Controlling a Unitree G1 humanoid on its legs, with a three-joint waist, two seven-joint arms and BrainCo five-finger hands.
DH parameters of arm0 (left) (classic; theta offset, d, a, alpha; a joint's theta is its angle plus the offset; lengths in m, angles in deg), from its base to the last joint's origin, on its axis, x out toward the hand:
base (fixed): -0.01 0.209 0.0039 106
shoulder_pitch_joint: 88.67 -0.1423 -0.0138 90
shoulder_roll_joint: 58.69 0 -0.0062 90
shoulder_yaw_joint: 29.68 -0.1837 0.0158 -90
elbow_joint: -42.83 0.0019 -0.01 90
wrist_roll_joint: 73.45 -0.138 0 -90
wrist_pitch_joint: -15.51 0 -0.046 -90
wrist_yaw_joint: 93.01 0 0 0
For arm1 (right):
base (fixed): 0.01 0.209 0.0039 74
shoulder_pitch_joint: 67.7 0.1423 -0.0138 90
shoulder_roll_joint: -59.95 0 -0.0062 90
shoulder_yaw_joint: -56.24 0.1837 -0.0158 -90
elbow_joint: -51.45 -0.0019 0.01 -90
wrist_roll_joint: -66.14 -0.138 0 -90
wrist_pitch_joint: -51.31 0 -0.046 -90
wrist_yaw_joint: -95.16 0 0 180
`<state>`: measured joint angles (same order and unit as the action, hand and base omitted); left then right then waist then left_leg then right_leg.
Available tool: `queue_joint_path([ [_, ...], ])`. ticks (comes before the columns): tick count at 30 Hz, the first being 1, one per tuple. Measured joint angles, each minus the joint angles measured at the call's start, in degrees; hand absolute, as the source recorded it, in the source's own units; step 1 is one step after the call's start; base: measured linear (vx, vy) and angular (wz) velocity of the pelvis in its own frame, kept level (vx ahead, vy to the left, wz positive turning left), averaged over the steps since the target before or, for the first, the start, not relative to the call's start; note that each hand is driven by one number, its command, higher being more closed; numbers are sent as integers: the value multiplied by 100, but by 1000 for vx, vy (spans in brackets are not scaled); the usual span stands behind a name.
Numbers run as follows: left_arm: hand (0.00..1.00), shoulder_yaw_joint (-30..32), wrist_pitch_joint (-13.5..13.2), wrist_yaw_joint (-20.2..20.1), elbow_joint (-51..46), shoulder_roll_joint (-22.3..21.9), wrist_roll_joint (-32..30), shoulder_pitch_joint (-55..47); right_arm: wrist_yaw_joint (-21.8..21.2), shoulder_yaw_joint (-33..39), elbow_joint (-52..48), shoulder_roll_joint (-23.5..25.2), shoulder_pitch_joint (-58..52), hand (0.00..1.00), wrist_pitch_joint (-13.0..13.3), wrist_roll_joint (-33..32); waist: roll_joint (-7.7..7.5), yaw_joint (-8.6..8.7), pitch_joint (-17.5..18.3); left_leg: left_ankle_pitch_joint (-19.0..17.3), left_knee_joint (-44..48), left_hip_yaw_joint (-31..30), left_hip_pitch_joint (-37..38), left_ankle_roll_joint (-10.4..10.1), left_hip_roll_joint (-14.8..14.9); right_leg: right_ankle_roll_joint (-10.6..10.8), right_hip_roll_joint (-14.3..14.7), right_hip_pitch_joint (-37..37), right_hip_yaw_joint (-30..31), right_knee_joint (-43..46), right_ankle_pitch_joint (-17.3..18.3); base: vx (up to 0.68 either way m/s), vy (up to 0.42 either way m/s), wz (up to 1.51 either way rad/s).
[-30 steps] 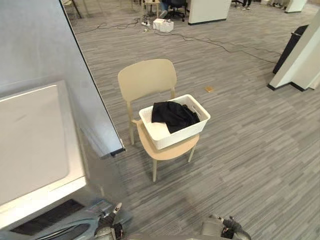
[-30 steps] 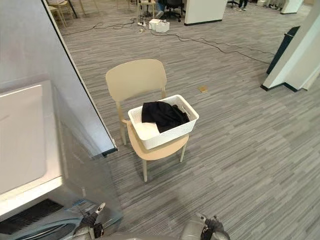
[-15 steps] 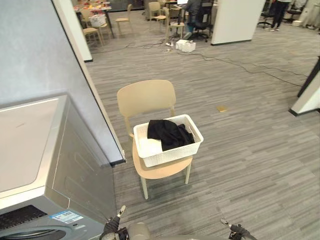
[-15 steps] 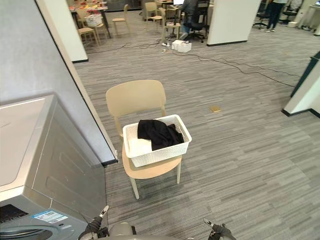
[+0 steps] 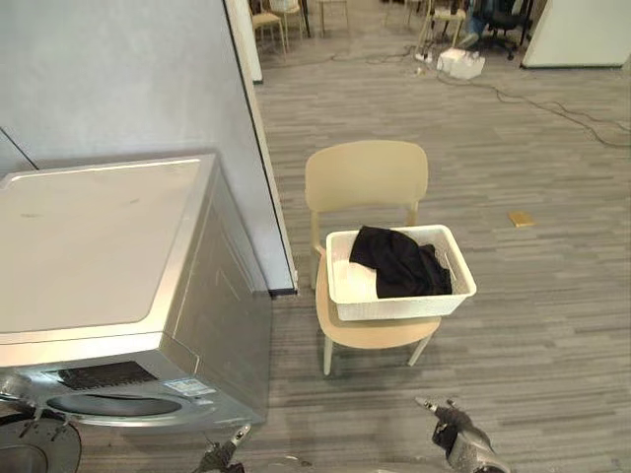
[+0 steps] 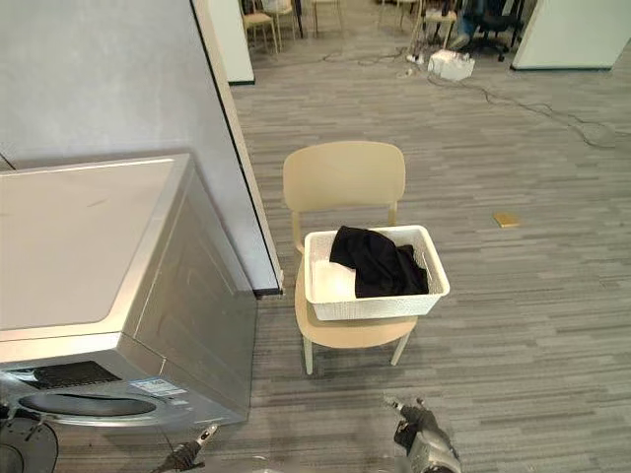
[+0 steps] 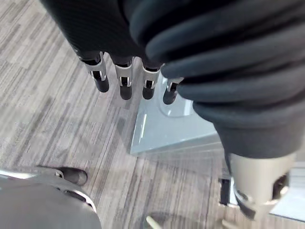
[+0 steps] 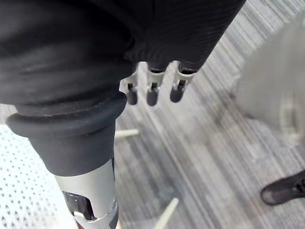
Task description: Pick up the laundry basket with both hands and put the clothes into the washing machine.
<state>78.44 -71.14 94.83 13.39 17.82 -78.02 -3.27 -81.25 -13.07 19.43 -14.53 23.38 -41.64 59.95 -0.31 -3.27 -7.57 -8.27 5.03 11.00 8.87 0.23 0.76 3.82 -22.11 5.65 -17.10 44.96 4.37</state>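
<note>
Washing machine (image 5: pixel 99 236) at far left: silver-grey, flat top. The dark curve of its front port shows below the control strip.

Left robot hand (image 7: pixel 125 83) hangs low in front of the machine, over the grey striped carpet floor (image 5: pixel 552 325). Its fingers are straight and loose in a row, the thumb stands apart, and nothing is in its grasp.

A grey wall panel (image 5: pixel 128 69) stands behind the machine. Its right edge ends just left of the chair.

The beige chair (image 5: pixel 367 175) stands near the machine's right side, with its backrest toward the far end of the room.

The white perforated laundry basket (image 5: pixel 399 304) sits squarely on the chair seat. Neither hand touches it.

The black clothes (image 5: pixel 399 261) lie heaped inside the basket, from the middle toward its right end. The left end shows white; whether that is cloth or the bare bottom, cannot tell.

Right robot hand (image 8: pixel 152 91) hangs low, in front of the chair and to the right, well apart from the basket. Its fingers are straight and relaxed, and it is empty. In its wrist view a corner of the basket and the chair legs show past the fingers.

A small tan item (image 5: pixel 521 219) lies flat on the floor, right of the chair.

White boxes (image 5: pixel 461 63) and trailing cords lie on the floor far back right.
</note>
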Motion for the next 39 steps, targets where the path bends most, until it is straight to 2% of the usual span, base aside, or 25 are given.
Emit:
queue_joint_path([
  [2, 0, -92, 3, 7, -12, 162, -10, -5, 28, -105, -171, 118, -88, 0, 28, -5, -117, 253, -21, -87, 158, -331, 7, 10, 80, 194, 127, 430, 400, 775, 246, 60, -53, 80],
  [4, 0, -290, -4, 4, -11, 215, -32, 30, 118, 28, -165, 32, -140, 0, 36, -11, -120, 262, -20, -25, 162, -501, 7, -87, 144, 141, 47, 443, 141, 423, 401, 118, -127, 73],
  [5, 0, -298, -5, 11, -9, 196, -66, 57, 176, 206, -164, -2, -170, 0, 36, -20, -101, 257, -27, 3, 167, -638, -2, -135, 187, 140, -83, 404, -46, -84, 489, 177, -216, 70],
  [7, 0, -298, -9, 22, -8, 179, -76, 76, 214, 440, -137, 24, -279, 0, 21, -23, -66, 260, -26, 39, 170, -865, -22, -260, 334, 123, -49, 198, 20, -1334, 426, 174, -255, 61],
  [8, 0, -297, -17, 36, -10, 206, -87, 78, 239, 554, -65, 52, -335, 0, 10, -23, -107, 260, -13, 27, 173, -988, -59, -444, 428, 122, 106, 32, 286, -2187, 51, 147, -384, 57],
  [9, 0, -292, -18, 62, 25, 273, -133, 83, 248, 707, 35, 78, -360, 0, -4, -23, -264, 270, 45, -7, 162, -1150, -137, -640, 448, 613, 215, -181, 602, -2691, -288, 114, -424, 52],
  [10, 0, -285, -18, 78, 73, 298, -146, 81, 251, 808, 88, 46, -357, 0, -2, -23, -201, 261, 45, -7, 117, -1230, -140, -694, 527, 724, 330, -291, 606, -2850, -160, 81, -408, 35],
  [11, 0, -276, -17, 92, 85, 137, -211, 93, 255, 968, 195, -78, -326, 0, -10, -23, 28, 267, 42, 1, 51, -1298, -100, -720, 796, 666, 568, -387, 381, -3054, -154, 89, -322, 25],
  [12, 0, -239, -15, 92, 86, 7, -278, 57, 270, 1067, 206, -234, -363, 0, -19, -23, 226, 280, 70, 107, -26, -1340, -70, -883, 942, 623, 757, -477, 274, -3112, -131, 93, -271, 21],
  [13, 0, -219, -15, 96, 89, -37, -282, 28, 268, 1088, 207, -297, -379, 0, -25, -20, 281, 278, 89, 149, -64, -1331, -43, -930, 1003, 586, 829, -507, 233, -3105, -104, 98, -249, 25],
  [18, 0, -214, -25, 100, 82, -21, -208, -18, 215, 801, 181, -468, -216, 0, -2, -30, 282, 273, 125, 92, 49, -1354, -195, -1091, 1313, 485, 1125, -721, -21, -3319, -49, 10, -108, 17],
  [20, 0, -162, -25, 111, 65, 5, -104, -100, 189, 460, 68, -318, -211, 0, -2, -75, 234, 253, 131, -13, 426, -1408, -392, -1058, 1496, 418, 1374, -803, -48, -3622, -67, 1, -58, 16],
  [21, 0, -156, -24, 112, 55, 55, -58, -168, 183, 289, -165, -219, -211, 0, -9, -113, 222, 229, 101, -12, 770, -1405, -568, -1048, 1507, 403, 1425, -850, -33, -3723, -62, -33, -63, -4],
  [22, 0, -137, -21, 123, 45, 90, -46, -230, 185, 30, -699, -148, -253, 0, -7, -172, 94, 252, 116, 0, 1599, -1380, -984, -818, 1463, 383, 1397, -860, -27, -3788, -74, -39, -48, -13],
  [24, 0, -131, -15, 188, 43, 25, 22, -357, 191, -166, -1639, -163, -340, 0, 57, -289, 125, 250, 71, 228, 2552, -1355, -1428, -396, 1402, 344, 1388, -1029, 11, -4023, -116, -9, -55, -19],
  [25, 0, -181, -22, 249, 5, -1, 60, -413, 240, -155, -2087, -203, -356, 0, 148, -346, 227, 247, 18, 443, 2833, -1227, -1565, -255, 1399, 350, 1373, -1123, 33, -4151, -165, 14, -52, -7],
  [26, 0, -189, -22, 252, -23, -8, 60, -432, 271, -141, -2269, -222, -364, 0, 190, -350, 217, 255, 21, 557, 2859, -1179, -1586, -287, 1391, 324, 1359, -1172, 31, -4213, -184, 23, -37, 9],
  [27, 0, -236, -27, 264, -74, 2, 58, -435, 330, -64, -2645, -224, -380, 0, 245, -370, 125, 256, 5, 799, 2867, -1073, -1636, -550, 1356, 286, 1274, -1236, 96, -4329, -332, 35, -23, 18],
  [28, 0, -233, -28, 274, -94, 7, 58, -440, 387, -31, -2842, -216, -381, 0, 269, -417, 77, 255, -49, 839, 2841, -1024, -1687, -568, 1322, 262, 1237, -1270, 122, -4387, -438, 21, -18, 18],
  [29, 0, -222, -30, 309, -98, 2, 56, -467, 464, 60, -3255, -219, -383, 0, 285, -477, 159, 267, -11, 580, 2356, -854, -1558, -587, 1267, 282, 1195, -1264, 128, -4477, -482, 32, 3, 10],
  [30, 0, -223, -29, 352, -100, -60, 52, -494, 531, 90, -3576, -260, -372, 0, 313, -500, 250, 285, 26, 558, 1631, -787, -1388, -598, 1166, 304, 1192, -1228, 124, -4587, -570, 37, 40, -7],
  [31, 0, -224, -29, 365, -147, -187, 42, -571, 625, 93, -4002, -392, -300, 0, 468, -511, 464, 281, 42, 637, 597, -752, -1077, -662, 1040, 378, 1283, -1127, 160, -4733, -672, 49, 76, -10],
  [32, 0, -221, -21, 373, -135, -198, 42, -576, 655, 120, -4127, -437, -268, 0, 522, -511, 497, 292, 48, 542, 390, -702, -993, -771, 1068, 408, 1308, -1137, 159, -4776, -700, 62, 102, -11],
  [36, 0, -260, -11, 372, -145, -23, -57, -556, 798, 39, -4750, -289, -61, 0, 694, -444, 241, 250, 56, 513, 271, -580, -856, -742, 769, 469, 1106, -1300, 194, -5065, -1002, 78, 85, -8],
  [39, 0, -464, -29, 377, -203, 11, -296, -489, 875, -29, -4817, -393, 248, 0, 741, -210, 254, 221, 77, 516, 132, -506, -663, -738, 689, 474, 1031, -1351, 223, -5065, -1002, 46, 59, -7],
])
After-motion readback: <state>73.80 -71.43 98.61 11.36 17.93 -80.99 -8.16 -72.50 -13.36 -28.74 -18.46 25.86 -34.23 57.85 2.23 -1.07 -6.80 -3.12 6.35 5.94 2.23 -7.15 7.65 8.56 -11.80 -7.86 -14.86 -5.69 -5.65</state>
